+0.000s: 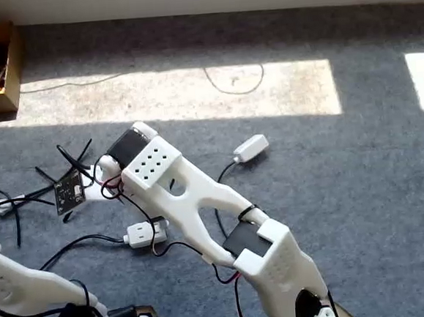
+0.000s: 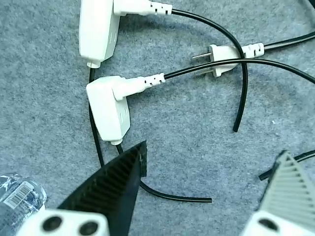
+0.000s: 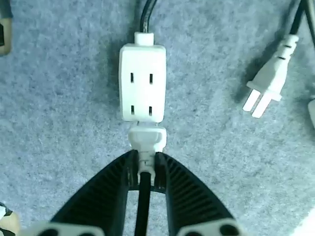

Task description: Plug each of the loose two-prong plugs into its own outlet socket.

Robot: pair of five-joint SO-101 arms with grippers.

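The right gripper [image 3: 142, 169] pinches 1 plug [image 3: 147, 139] by its cord end so its prongs line up with the outlet block [image 3: 142, 83], where it is not fully seated, while the left gripper [image 2: 214, 150] hangs open above a loose plug [image 2: 221, 56] on the carpet [image 2: 39, 123].

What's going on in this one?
The right gripper is shut on a white plug that sits just short of the end of a white outlet block on the grey carpet. A bit of the prongs shows, so it is not fully seated. Another two-prong plug lies loose beside it. The left gripper hangs open above the carpet, near a white corded block, a second one, and a loose plug with bare prongs.
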